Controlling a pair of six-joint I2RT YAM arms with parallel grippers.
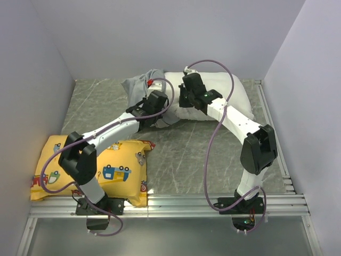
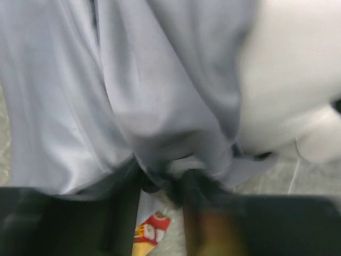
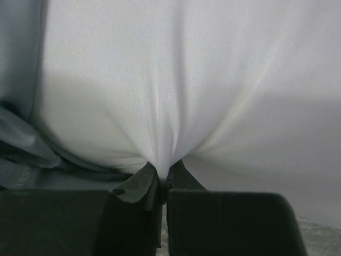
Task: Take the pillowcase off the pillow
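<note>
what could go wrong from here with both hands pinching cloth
The right hand pinches only a thin fold of the pillow; it might slip free when the left hand pulls the pillowcase.
The pillowcase is bunched against the pillow's end, so it could snag and drag the pillow along.

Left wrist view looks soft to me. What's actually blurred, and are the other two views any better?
Left wrist: the left tool along the bottom is a dark smear, and the pillowcase folds are only mildly soft. Right wrist: the right tool and the pinched pillow creases are crisp, with a shadow band at left. Top external: evenly lit, sharp, no glare.
</note>
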